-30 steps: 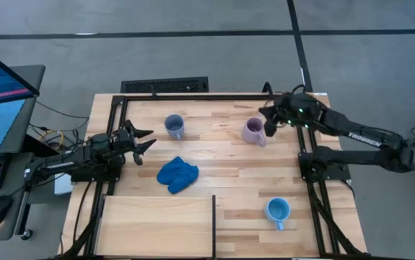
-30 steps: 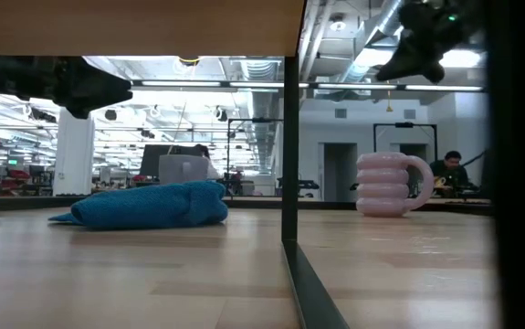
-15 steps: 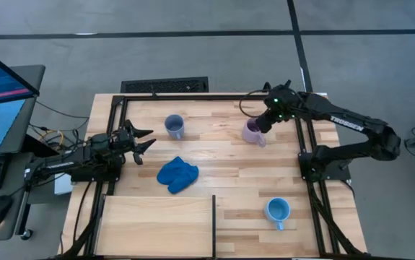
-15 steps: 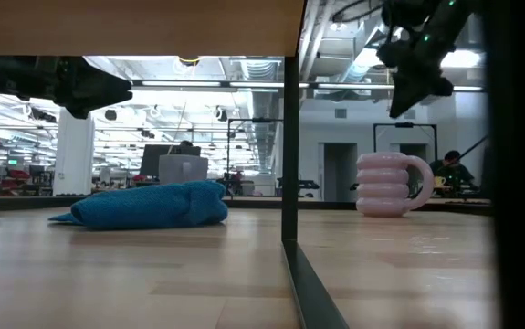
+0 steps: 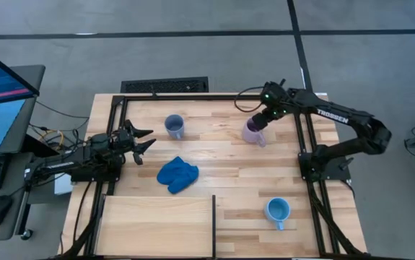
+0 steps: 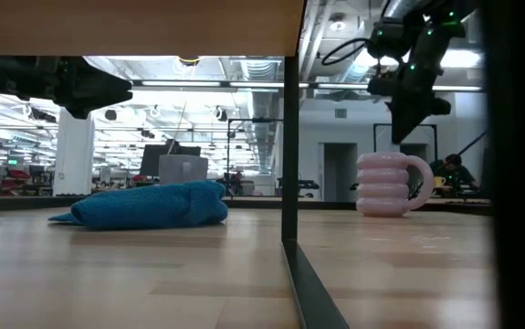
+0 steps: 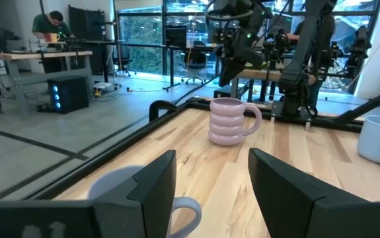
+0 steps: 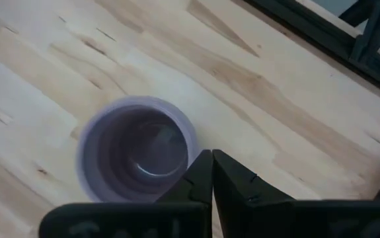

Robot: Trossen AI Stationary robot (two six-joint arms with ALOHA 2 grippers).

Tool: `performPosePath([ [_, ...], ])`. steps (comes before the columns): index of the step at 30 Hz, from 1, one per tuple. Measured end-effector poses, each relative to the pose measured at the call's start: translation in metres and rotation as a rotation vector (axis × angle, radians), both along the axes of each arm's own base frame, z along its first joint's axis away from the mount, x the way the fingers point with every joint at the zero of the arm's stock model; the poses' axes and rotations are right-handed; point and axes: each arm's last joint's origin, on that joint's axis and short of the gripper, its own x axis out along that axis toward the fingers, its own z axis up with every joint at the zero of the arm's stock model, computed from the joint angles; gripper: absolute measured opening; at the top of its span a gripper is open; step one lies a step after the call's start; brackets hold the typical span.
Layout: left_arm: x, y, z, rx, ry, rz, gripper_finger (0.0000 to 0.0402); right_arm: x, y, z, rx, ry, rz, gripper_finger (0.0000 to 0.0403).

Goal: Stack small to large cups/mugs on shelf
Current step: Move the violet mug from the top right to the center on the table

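Three mugs stand upright on their bases on the plank table: the pale lilac mug (image 5: pixel 252 132) at the far right, the grey-blue mug (image 5: pixel 174 127) at the far left, and the light blue mug (image 5: pixel 278 211) near the right front. The shelf (image 5: pixel 156 225) lies flat at the near left. My right gripper (image 5: pixel 259 121) is shut and points steeply down, just above the lilac mug's (image 6: pixel 385 183) rim (image 8: pixel 176 129) on its handle side, with a gap showing in the low view. My left gripper (image 5: pixel 143 141) waits open at the table's left side, level, facing the grey-blue mug (image 7: pixel 127 192).
A royal-blue cloth lump (image 5: pixel 177 174) lies between the grey-blue mug and the shelf. A dark metal frame (image 5: pixel 214 96) runs along the table's edges. A thin dark upright (image 6: pixel 289 155) marks the shelf's right edge. Bare planks lie between the lilac and light blue mugs.
My right gripper has come down toward the lilac mug and shifted a little toward the table's left. It has tipped from nearly level to pointing steeply down and stays shut. The mugs have not moved.
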Motion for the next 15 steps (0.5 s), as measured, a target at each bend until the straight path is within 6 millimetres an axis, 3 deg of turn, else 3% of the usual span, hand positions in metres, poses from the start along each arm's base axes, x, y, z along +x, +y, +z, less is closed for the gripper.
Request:
performPosePath([
  [15, 0.0, 0.0, -0.0001, 0.0, 0.001, 0.0, 0.018, 0.0072, -0.0047, -0.0028, -0.016, -0.03, 0.009, 0.0033],
])
